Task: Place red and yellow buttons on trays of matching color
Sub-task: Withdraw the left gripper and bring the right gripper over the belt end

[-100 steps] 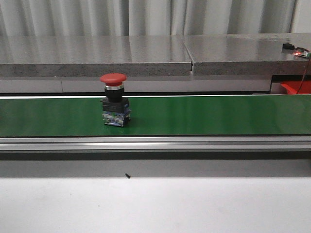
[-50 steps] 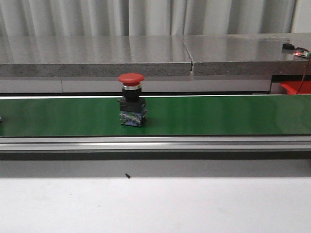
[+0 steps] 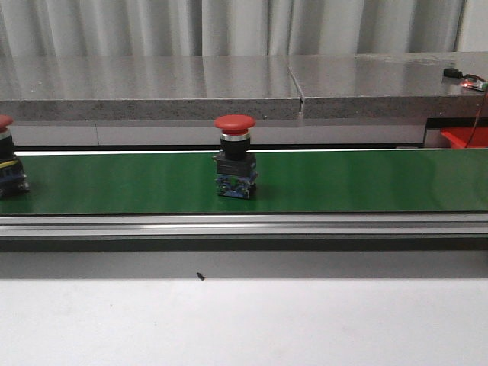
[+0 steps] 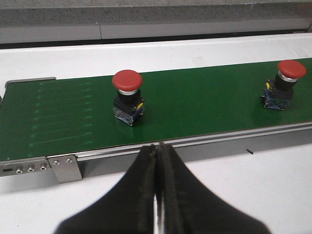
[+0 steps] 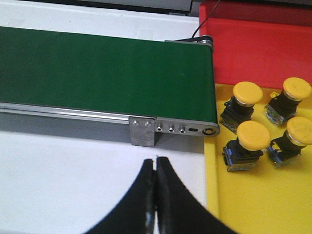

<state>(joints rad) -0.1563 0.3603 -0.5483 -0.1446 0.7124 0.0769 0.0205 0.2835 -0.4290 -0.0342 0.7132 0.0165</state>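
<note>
Front view shows one red mushroom-head push button with a black body (image 3: 235, 155) standing upright near the middle of the green conveyor belt (image 3: 366, 181), and a second red-capped button (image 3: 8, 156) at the belt's left end. Neither of my arms appears in that view.

My left tool (image 4: 157, 155) has its black fingers pressed together and holds nothing; it hangs over the white table (image 4: 273, 195), just short of the belt's near rail. My right tool (image 5: 155, 168) is likewise closed and empty, near the belt's right end. Beside that end lies the yellow plastic tray (image 5: 253, 204) with four yellow-capped buttons (image 5: 248, 135) in it, and the red plastic tray (image 5: 263, 44) behind it.

As I judge it, the step is catching a red button. I should spread the fingers first, come down astride the black body rather than the rounded cap, and close squarely so it stays upright before carrying it to the red tray.
</note>
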